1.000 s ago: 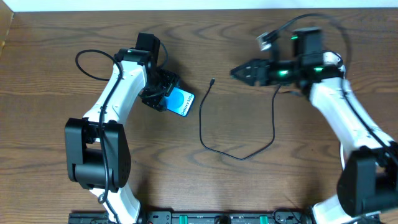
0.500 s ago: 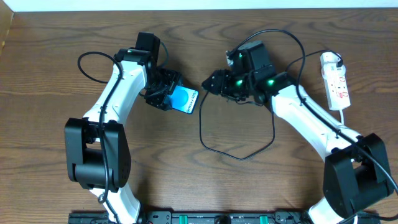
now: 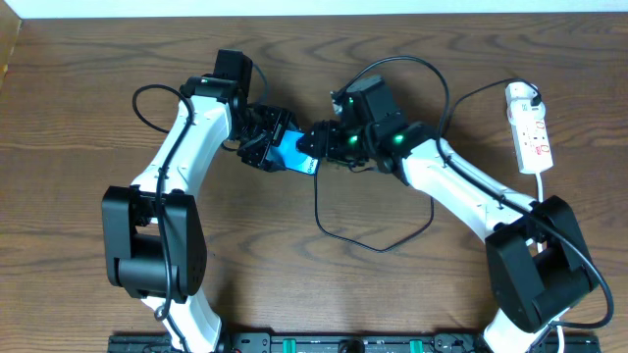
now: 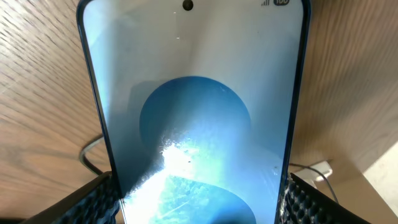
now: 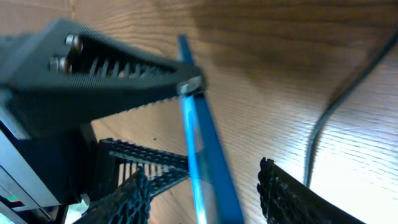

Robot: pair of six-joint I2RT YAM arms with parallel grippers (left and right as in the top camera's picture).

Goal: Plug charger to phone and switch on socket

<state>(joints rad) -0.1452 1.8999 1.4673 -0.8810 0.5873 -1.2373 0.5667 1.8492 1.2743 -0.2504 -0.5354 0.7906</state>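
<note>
The brown wooden counter (image 3: 88, 118) was seen from overhead with both arms reaching in towards its upper middle. The socket (image 3: 530, 137) was laid at the far right edge, with the charger's cable plugged into it, its red switches facing up. The charger (image 3: 385, 249) was spread on the counter in a loose loop below the right arm, one end running up beneath the right end effector (image 3: 314, 142) – whether its tip was touched there could not be told. The phone (image 3: 294, 157) was held off the counter and tilted, its bright blue screen facing the left wrist camera. The left end effector (image 3: 275, 147) was clamped on the phone by its long sides, a textured pad being pressed against each edge. The right end effector was brought up to the free end of the phone, just beside the left one; its fingers (image 5: 292, 193) were spread – the thin blue edge of the phone was seen between them with a gap on either side.
</note>
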